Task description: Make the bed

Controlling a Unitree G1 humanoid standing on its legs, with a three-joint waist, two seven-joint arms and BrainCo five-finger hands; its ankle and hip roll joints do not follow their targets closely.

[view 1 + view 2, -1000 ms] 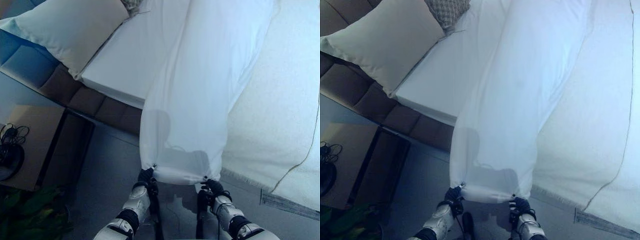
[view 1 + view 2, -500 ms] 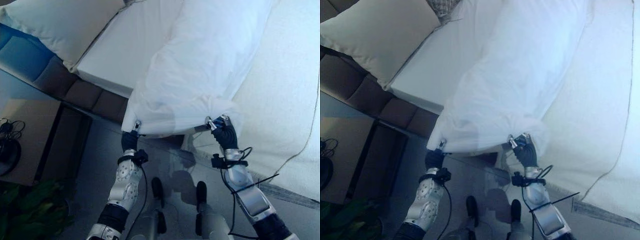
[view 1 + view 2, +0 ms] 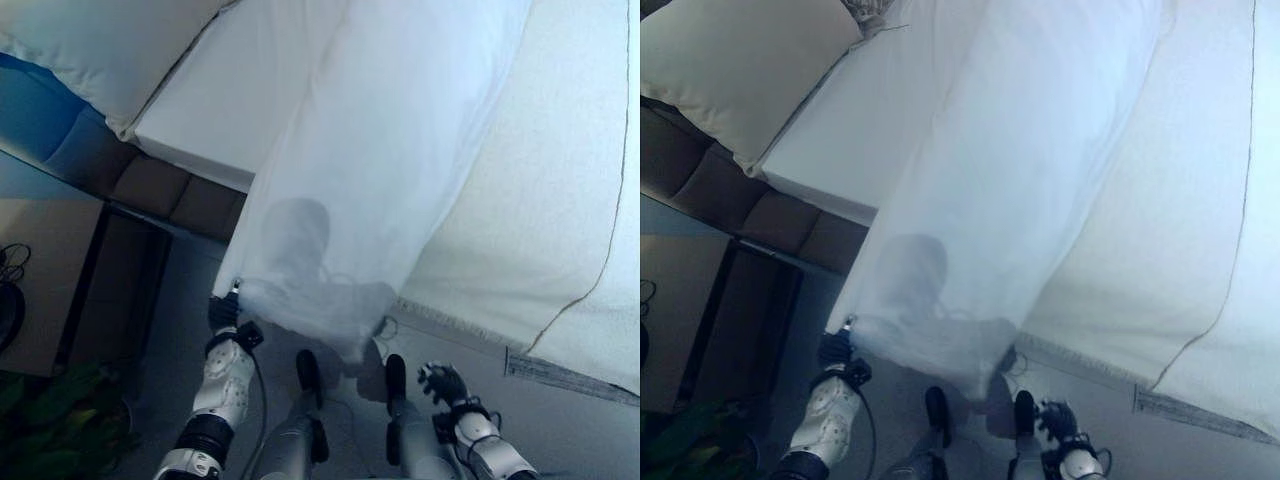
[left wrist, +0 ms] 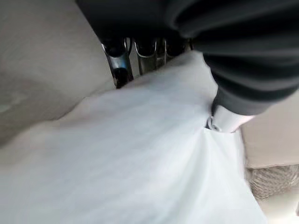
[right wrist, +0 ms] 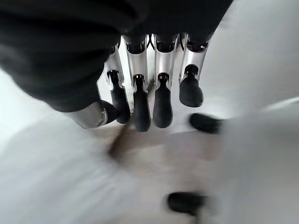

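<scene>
A white sheet runs down the bed and hangs over its near edge towards the floor. My left hand is shut on the sheet's lower left corner; in the left wrist view the cloth is pinched between thumb and fingers. My right hand hangs low to the right of the sheet, apart from it. It is closed but holds nothing; its fingers are curled in the right wrist view. The bare white mattress shows left of the sheet.
A cream pillow lies at the bed's head, upper left. A cream blanket with a fringed edge covers the right side. The brown padded bed frame, a wooden nightstand and a green plant stand on the left.
My right hand no longer holds the sheet's right corner. The lifted sheet has fallen and hangs down again. My left hand has come up, still holding its corner.
</scene>
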